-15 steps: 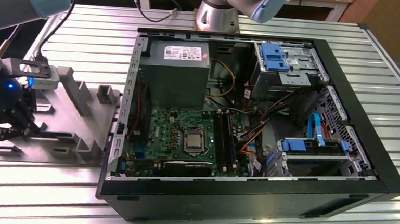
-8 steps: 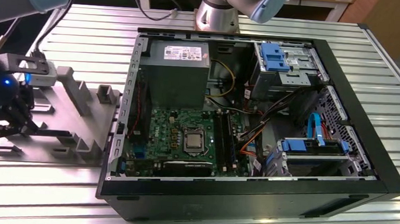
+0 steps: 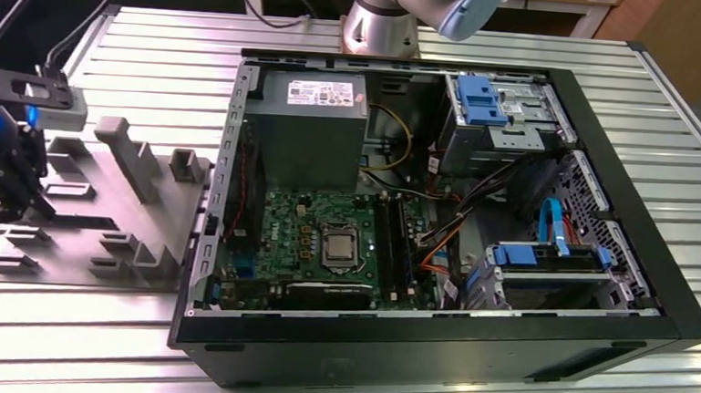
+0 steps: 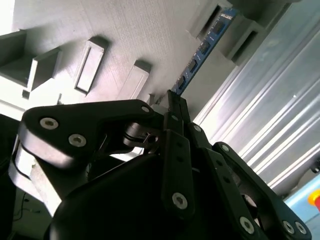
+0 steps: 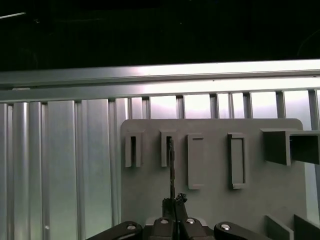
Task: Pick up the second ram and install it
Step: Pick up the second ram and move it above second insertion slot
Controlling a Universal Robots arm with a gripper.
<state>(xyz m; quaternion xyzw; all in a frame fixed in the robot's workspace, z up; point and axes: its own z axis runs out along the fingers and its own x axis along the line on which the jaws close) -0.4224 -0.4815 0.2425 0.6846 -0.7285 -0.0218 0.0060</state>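
- The second ram point(image 4: 202, 47) was a long, thin blue stick with a row of dark chips. In the first wrist view it showed edge-on as a dark line.
- It stood on edge over the grey fixture plate point(image 4: 125, 30), with its far end at a slotted holder block. It was outside the PC case point(image 3: 673, 298).
- The gripper point(image 4: 176, 106) had its black fingers pressed together, pinching the near end of the stick.
- In the exterior view the gripper sat at 9 o'clock, over the fixture plate's outer edge.
- The counter point(image 3: 153, 38) was slatted aluminium. The plate lay on it at 9 o'clock of the case.
- The open case lay on its side from centre toward 3 o'clock. Inside it, the green board point(image 3: 301, 221) was at 6 o'clock of the grey power supply point(image 3: 312, 121).
- The arm base point(image 3: 383, 25) stood at 12 o'clock, with a brown panel point(image 3: 689, 34) at 1 o'clock.
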